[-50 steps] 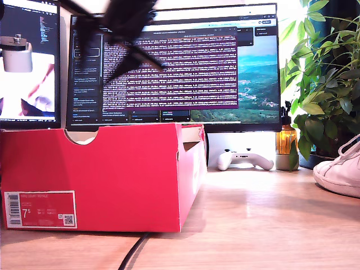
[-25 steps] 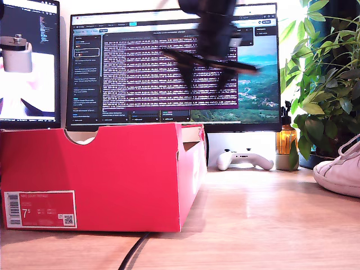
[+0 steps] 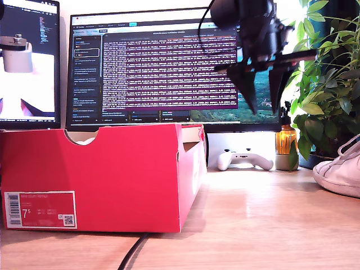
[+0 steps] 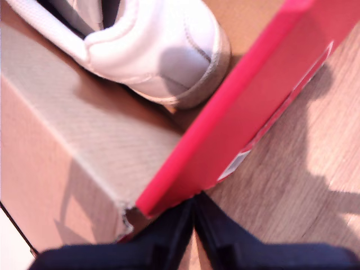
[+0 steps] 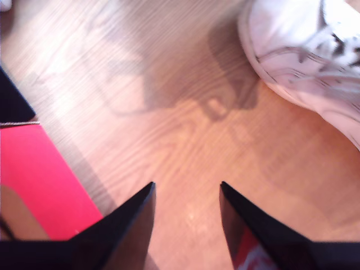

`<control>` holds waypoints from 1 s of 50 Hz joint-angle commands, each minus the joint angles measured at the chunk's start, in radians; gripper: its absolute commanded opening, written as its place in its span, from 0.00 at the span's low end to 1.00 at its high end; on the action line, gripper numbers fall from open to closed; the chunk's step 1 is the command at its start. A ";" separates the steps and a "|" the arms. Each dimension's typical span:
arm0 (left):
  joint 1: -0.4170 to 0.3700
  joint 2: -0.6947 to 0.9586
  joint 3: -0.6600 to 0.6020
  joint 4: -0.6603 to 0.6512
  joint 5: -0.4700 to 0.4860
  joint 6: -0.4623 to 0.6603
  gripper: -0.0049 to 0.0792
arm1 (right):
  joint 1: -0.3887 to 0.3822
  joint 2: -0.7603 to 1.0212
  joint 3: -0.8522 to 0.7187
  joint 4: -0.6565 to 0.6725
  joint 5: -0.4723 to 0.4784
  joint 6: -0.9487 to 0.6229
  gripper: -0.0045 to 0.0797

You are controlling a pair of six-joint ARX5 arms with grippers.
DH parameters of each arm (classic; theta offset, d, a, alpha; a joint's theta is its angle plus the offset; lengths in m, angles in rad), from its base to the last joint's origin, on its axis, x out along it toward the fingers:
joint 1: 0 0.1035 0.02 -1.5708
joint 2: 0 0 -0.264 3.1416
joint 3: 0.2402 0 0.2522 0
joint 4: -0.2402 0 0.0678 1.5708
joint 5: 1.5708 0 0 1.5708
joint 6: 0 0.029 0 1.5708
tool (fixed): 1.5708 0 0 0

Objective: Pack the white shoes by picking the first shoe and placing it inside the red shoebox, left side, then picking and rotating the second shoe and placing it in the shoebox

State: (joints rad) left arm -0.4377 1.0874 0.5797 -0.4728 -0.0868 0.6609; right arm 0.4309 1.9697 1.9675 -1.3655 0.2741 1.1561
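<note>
One white shoe (image 4: pixel 157 45) lies inside the red shoebox (image 4: pixel 253 107), its heel by a corner of the brown interior. My first gripper (image 4: pixel 194 199) is shut on nothing and hovers over that corner; it does not show in the exterior view. The red shoebox (image 3: pixel 112 169) fills the exterior view's left. The other white shoe (image 3: pixel 340 171) rests on the table at the exterior view's right edge. My second gripper (image 3: pixel 264 107) hangs open high above the table, a little to the exterior view's left of that shoe. Below my second gripper (image 5: pixel 187 185) is bare wood, with the shoe (image 5: pixel 304 62) ahead and the box edge (image 5: pixel 39 174) beside.
Two monitors (image 3: pixel 174 67) stand behind the box. A white game controller (image 3: pixel 244 159), an amber bottle (image 3: pixel 286 140) and a leafy plant (image 3: pixel 326 84) sit at the back on the exterior view's right. A black cable (image 3: pixel 132 253) runs under the box's front.
The second arm has swung from above the shoebox across to the exterior view's right and now hangs near the plant, closer to the shoe on the table.
</note>
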 commanded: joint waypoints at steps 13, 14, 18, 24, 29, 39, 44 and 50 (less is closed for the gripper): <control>-0.001 0.005 -0.010 0.026 0.012 -0.006 0.04 | -0.072 -0.290 -0.335 -0.006 0.061 0.193 0.59; -0.001 0.005 -0.010 0.026 0.012 -0.006 0.04 | -0.077 -0.306 -0.352 -0.006 0.061 0.198 0.60; -0.001 0.005 -0.010 0.026 0.012 -0.006 0.04 | -0.099 -0.350 -0.419 -0.006 0.059 0.205 0.71; -0.001 0.005 -0.010 0.026 0.011 -0.006 0.04 | -0.133 -0.405 -0.518 -0.006 0.045 0.219 0.91; -0.001 0.005 -0.010 0.026 0.012 -0.006 0.04 | -0.151 -0.442 -0.597 -0.006 0.038 0.245 0.94; -0.001 0.005 -0.010 0.026 0.012 -0.006 0.04 | -0.159 -0.506 -0.719 -0.006 0.036 0.357 0.94; -0.001 0.005 -0.010 0.026 0.012 -0.006 0.04 | -0.159 -0.515 -0.752 -0.006 0.042 0.396 0.94; -0.001 0.005 -0.010 0.026 0.012 -0.006 0.04 | -0.159 -0.515 -0.783 -0.006 0.042 0.447 0.94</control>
State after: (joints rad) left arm -0.4377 1.0874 0.5797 -0.4728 -0.0807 0.6609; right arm 0.2745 1.4528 1.2232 -1.3712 0.3065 1.5787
